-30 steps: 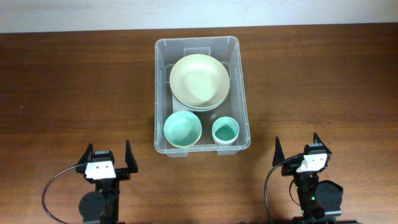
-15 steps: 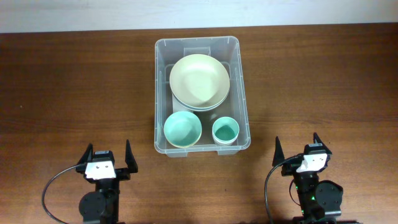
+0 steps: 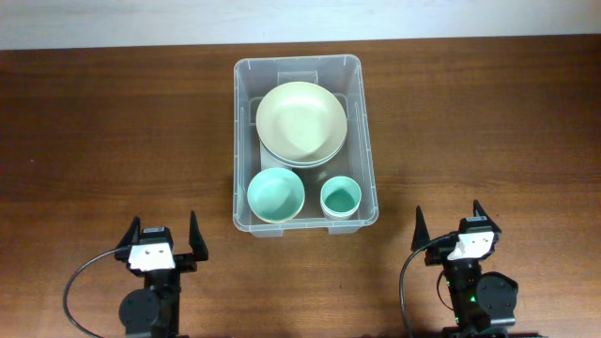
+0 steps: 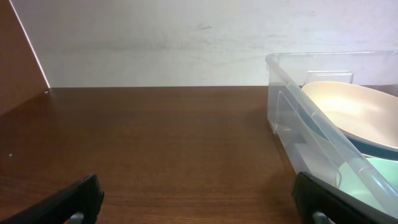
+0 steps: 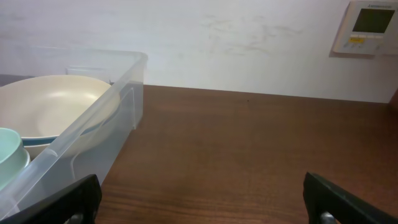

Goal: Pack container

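Currently | container (image 3: 240,141) 1 | big bowls (image 3: 301,120) 2 | small bowls (image 3: 275,193) 2 | both jaws wide

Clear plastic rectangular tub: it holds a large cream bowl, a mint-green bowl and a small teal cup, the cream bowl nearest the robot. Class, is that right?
No. The overhead view shows the large cream bowl at the far end of the clear plastic rectangular tub; the mint-green bowl and small teal cup lie nearest the robot.
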